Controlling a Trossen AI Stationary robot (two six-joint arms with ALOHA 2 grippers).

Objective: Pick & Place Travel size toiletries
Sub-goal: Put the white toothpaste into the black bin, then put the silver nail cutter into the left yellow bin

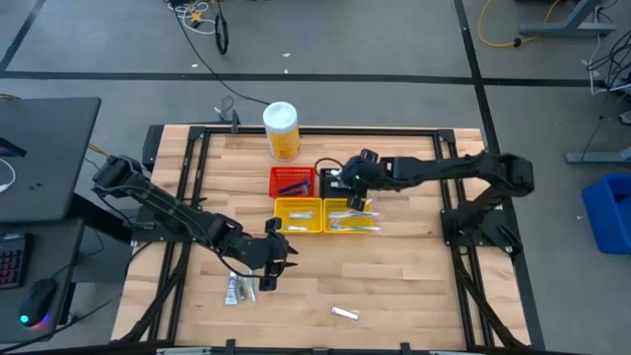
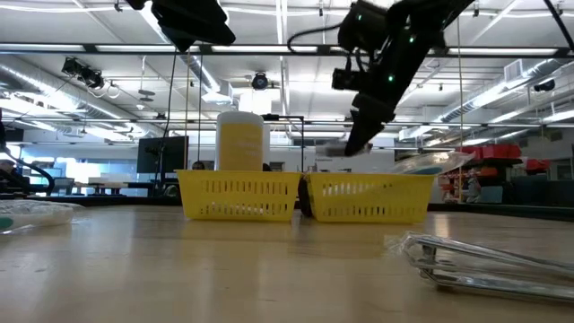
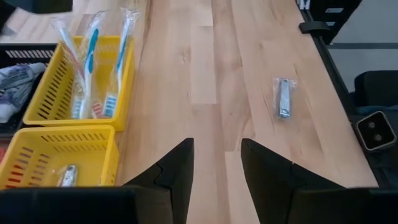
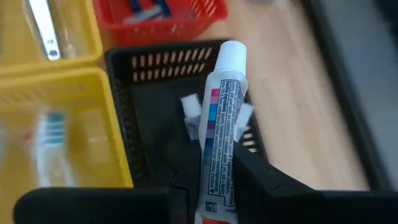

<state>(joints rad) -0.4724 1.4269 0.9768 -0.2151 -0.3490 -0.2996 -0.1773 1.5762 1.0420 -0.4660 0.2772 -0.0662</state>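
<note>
High view: four baskets (image 1: 298, 214); right pincer (image 4: 214, 180) grips one tube (image 4: 221, 124), left pincer (image 3: 216, 168) open.

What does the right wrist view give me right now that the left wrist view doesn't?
Only the right wrist view shows the right gripper shut on a white toothpaste tube above the black basket, which already has white tubes inside, plus the red basket holding blue-handled razors.

Only the left wrist view shows the left gripper open and empty over bare wood, and a packaged nail clipper lying loose on the table.

Both show the yellow baskets, one holding toothbrushes.
</note>
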